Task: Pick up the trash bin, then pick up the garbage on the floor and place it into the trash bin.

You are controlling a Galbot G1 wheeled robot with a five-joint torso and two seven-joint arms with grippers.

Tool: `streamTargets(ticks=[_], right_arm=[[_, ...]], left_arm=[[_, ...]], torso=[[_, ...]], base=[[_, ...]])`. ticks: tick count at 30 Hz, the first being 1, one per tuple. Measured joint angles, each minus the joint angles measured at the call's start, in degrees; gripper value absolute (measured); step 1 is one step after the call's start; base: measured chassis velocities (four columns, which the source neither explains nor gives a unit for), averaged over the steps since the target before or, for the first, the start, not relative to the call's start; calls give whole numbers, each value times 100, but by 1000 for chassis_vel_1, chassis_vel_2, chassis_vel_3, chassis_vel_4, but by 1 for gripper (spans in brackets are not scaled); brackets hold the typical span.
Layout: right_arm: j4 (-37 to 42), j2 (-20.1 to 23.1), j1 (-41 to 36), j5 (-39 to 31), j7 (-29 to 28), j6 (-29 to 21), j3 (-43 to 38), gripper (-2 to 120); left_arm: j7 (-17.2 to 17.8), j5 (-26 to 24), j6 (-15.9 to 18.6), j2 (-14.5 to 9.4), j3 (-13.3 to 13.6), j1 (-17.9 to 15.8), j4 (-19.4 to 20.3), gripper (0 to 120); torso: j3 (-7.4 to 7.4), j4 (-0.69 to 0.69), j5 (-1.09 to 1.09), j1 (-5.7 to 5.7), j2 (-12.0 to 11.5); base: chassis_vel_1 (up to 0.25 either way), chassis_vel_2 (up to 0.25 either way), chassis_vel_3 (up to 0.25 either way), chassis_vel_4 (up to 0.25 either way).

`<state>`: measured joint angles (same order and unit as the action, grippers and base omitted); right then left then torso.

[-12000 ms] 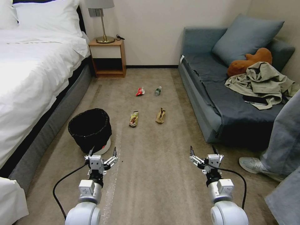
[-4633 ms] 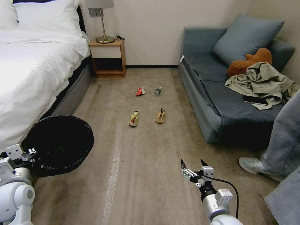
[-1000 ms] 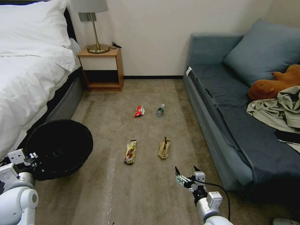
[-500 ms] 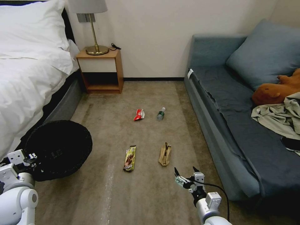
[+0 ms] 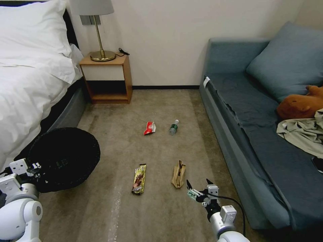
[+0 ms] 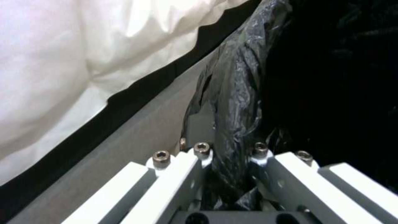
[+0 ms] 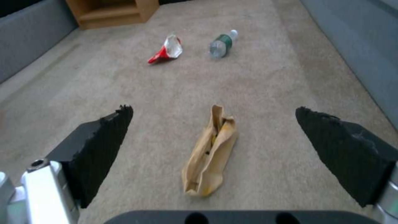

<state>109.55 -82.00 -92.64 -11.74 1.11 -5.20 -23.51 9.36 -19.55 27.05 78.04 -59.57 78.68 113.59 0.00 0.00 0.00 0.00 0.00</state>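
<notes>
Left hand pinching trash bin liner.

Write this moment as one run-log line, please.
left pincer: shut on trash bin rim | right pincer: open, near brown paper bag | garbage: on floor

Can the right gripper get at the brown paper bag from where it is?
Probably yes: the right gripper hangs open just short of the brown paper bag, with bare floor between them.

White rounded arms, black cables, black-tipped silver-screwed jaws.
</notes>
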Motion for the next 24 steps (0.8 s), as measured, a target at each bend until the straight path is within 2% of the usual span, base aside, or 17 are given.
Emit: streamTargets(ticks=[24], right_arm=[[-220,-1,97,100,12,-21,137,100]], left_arm=[[0,4,-39,6,-62,10,-75,2]], torso=[[0,0,0,0,0]], base=[[-87,85,89,-89]])
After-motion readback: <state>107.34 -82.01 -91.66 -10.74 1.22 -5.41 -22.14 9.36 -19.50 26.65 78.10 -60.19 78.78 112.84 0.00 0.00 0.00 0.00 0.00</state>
